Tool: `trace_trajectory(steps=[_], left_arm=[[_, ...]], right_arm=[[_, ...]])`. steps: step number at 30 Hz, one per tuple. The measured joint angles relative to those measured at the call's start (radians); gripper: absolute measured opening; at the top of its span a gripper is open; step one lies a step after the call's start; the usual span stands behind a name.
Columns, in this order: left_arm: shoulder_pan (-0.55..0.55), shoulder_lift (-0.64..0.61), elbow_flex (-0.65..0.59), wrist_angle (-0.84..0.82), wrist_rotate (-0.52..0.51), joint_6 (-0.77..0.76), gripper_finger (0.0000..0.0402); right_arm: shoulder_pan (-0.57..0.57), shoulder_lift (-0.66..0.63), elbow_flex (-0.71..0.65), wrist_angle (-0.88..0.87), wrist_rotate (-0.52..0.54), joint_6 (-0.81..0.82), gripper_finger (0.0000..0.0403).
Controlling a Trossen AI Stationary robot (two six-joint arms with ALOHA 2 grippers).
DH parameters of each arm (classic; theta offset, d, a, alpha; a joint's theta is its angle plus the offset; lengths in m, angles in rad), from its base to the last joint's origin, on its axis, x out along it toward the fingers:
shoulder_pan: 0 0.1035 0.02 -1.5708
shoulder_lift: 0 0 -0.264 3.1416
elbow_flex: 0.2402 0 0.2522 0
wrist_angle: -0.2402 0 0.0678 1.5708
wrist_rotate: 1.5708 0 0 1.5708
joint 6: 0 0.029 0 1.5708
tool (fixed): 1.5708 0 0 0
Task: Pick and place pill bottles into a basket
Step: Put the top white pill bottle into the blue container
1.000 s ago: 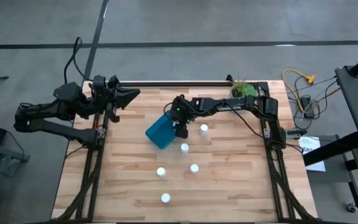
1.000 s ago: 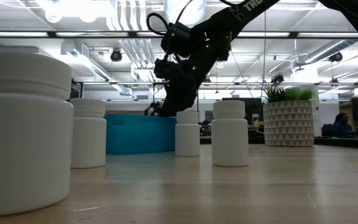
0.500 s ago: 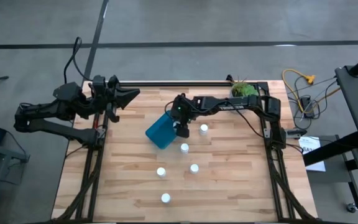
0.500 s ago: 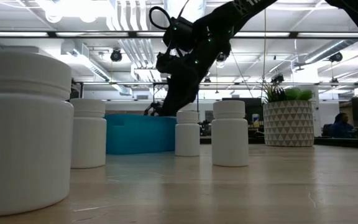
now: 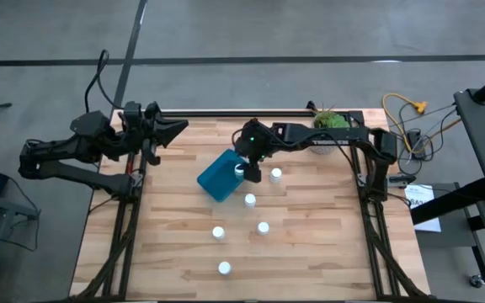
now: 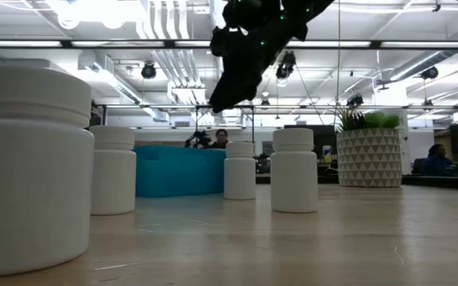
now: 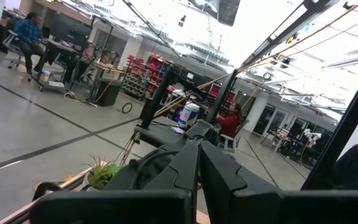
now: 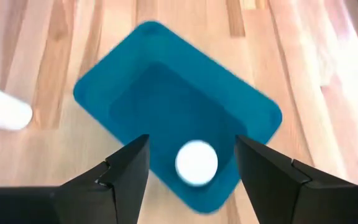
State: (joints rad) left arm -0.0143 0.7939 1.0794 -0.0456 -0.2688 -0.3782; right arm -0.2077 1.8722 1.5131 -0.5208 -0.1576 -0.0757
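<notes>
The right end effector (image 5: pixel 243 170) hangs above the teal basket (image 5: pixel 219 177), over the basket's end nearest the loose bottles, with its two dark fingers (image 8: pixel 124 171) spread wide and nothing between them. Straight below that gap, one white pill bottle (image 8: pixel 196 163) sits inside the basket, close to one corner, cap facing up. The basket lies at an angle on the wooden desk (image 5: pixel 310 244), roughly in the middle of its far half.

Five more pill bottles stand upright on the desk, outside the basket. One (image 5: pixel 275 175) is just beside the right end effector, another (image 5: pixel 249 200) is near the basket's corner, and two (image 5: pixel 263 227) (image 5: pixel 218 232) stand farther toward the front. The last one (image 5: pixel 224 268) stands alone, well apart, near the front edge.

From table height the right arm (image 6: pixel 249 48) shows up high, clear of the basket's rim (image 6: pixel 177 151).

The left end effector (image 5: pixel 178 128) waits at the desk's far left corner, away from all the bottles, fingers (image 7: pixel 225 177) pressed together and holding nothing. A white pot with a green plant (image 5: pixel 330 122) sits at the far right corner.
</notes>
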Motion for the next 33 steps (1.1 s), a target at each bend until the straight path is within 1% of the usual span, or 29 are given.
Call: trace_trajectory(steps=[9,17,25,33], left_arm=[[0.000,-0.004,0.000,0.000,0.000,0.000,0.0000],[0.000,0.004,0.000,0.001,0.000,0.000,0.0000],[0.000,0.004,0.000,0.004,0.000,0.000,0.0000],[0.000,0.001,0.000,0.008,0.000,0.000,0.0000]], right_arm=[[0.005,-0.033,0.000,-0.164,-0.001,0.012,0.0257],[0.009,-0.091,-0.022,-0.208,-0.001,0.012,0.0271],[0.011,-0.178,-0.137,-0.193,0.000,0.020,0.0267],[0.011,-0.303,-0.305,-0.075,0.000,0.070,0.0269]])
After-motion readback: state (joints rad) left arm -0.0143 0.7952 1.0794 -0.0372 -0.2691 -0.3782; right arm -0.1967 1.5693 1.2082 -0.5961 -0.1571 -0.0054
